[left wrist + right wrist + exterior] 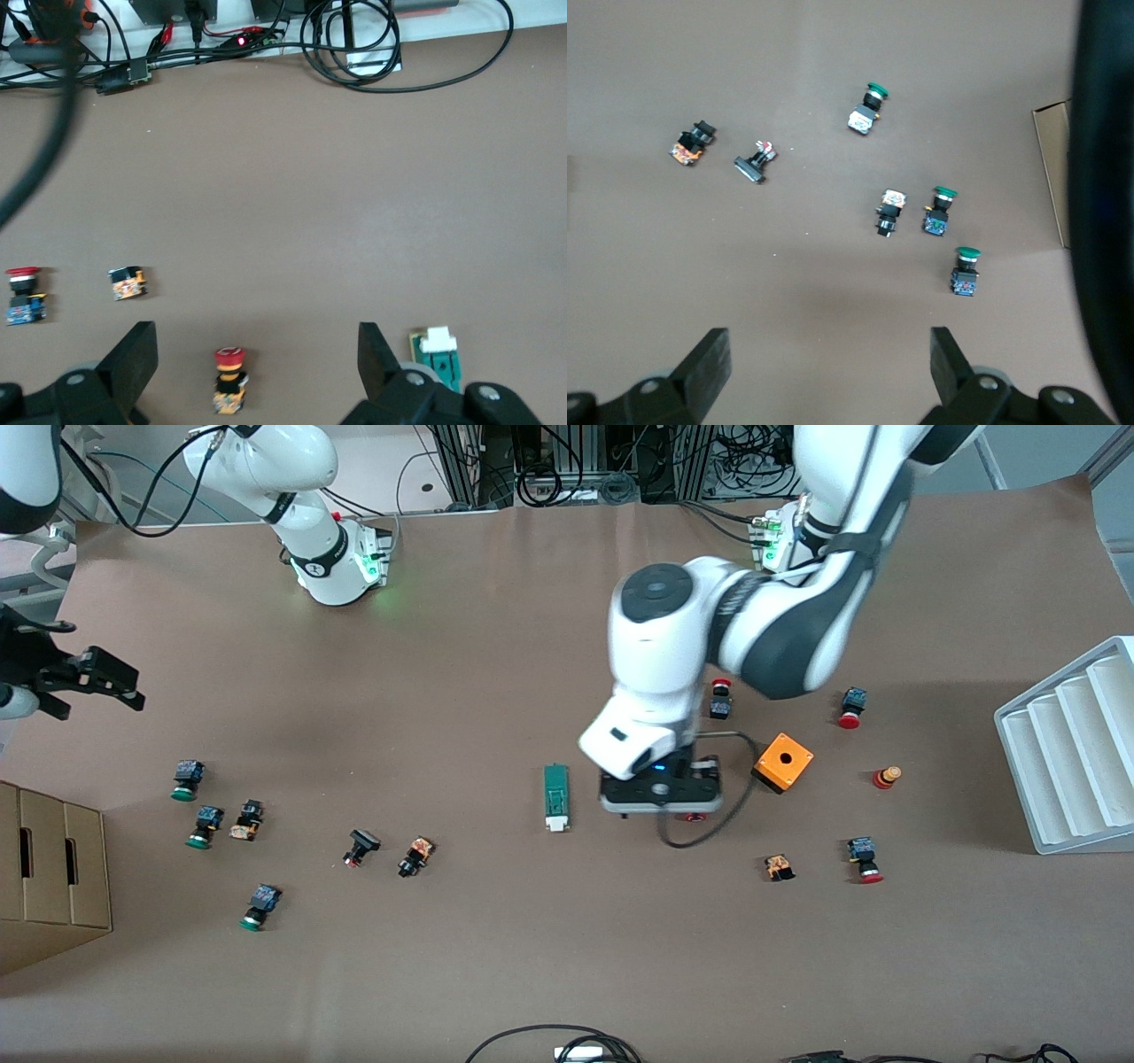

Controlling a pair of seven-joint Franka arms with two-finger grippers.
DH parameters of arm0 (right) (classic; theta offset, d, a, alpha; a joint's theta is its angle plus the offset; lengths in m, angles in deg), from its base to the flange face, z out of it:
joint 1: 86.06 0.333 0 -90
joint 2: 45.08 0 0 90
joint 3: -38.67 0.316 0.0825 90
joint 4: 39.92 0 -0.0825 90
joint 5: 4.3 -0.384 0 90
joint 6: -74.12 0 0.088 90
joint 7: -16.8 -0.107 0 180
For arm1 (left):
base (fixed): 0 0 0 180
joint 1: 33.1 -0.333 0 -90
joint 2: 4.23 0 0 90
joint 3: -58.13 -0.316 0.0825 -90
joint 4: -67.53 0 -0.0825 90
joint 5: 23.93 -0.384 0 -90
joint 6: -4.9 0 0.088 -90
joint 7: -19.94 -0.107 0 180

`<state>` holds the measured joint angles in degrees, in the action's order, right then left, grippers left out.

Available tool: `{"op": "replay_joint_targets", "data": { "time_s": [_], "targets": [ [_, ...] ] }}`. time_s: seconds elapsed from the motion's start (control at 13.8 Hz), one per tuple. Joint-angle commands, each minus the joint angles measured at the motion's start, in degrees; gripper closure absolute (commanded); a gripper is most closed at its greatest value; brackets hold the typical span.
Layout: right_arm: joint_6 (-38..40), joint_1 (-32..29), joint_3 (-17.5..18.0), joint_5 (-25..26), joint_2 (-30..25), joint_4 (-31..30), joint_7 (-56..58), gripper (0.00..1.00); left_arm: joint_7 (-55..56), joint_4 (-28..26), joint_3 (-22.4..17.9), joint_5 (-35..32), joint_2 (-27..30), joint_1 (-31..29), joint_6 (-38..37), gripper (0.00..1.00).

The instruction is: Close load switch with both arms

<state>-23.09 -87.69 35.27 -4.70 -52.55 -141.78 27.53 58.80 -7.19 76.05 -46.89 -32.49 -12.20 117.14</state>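
Observation:
The load switch (556,797), a slim dark-green bar with a white block at its end nearer the front camera, lies flat near the table's middle. My left gripper (660,808) hangs high beside it, toward the left arm's end. In the left wrist view that gripper (257,359) is open, and a red-capped push button (229,379) lies on the table between its fingers, untouched. The load switch (438,354) lies just outside one finger (376,354). My right gripper (93,680) waits open over the right arm's end of the table, nothing between its fingers (704,363).
An orange box with a hole (783,762) stands close to the left hand. Red-capped buttons (864,859) lie around it; green-capped buttons (205,825) lie below the right gripper. A white rack (1072,744) and a cardboard box (49,868) stand at the table's two ends.

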Motion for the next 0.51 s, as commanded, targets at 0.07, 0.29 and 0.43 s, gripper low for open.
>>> {"op": "replay_joint_targets", "data": {
  "time_s": [0.07, 0.29, 0.43],
  "targets": [
    [2.1, 0.1, -0.2, -0.3, 0.4, 1.8, 0.4, 0.0, -12.5, -1.5, 0.6, 5.7, 5.4, -4.3, -6.6, 0.0],
    [2.1, 0.0, -0.3, -0.3, 0.4, 2.1, 0.3, 0.0, -16.9, -1.3, 0.5, 6.0, 8.8, -6.9, -14.1, 0.0],
    [2.1, 0.1, -0.2, -0.2, 0.5, 2.5, 0.4, 0.0, -22.3, -1.2, 0.4, 9.5, 10.5, -9.5, -16.2, 0.0]
  ]
}}
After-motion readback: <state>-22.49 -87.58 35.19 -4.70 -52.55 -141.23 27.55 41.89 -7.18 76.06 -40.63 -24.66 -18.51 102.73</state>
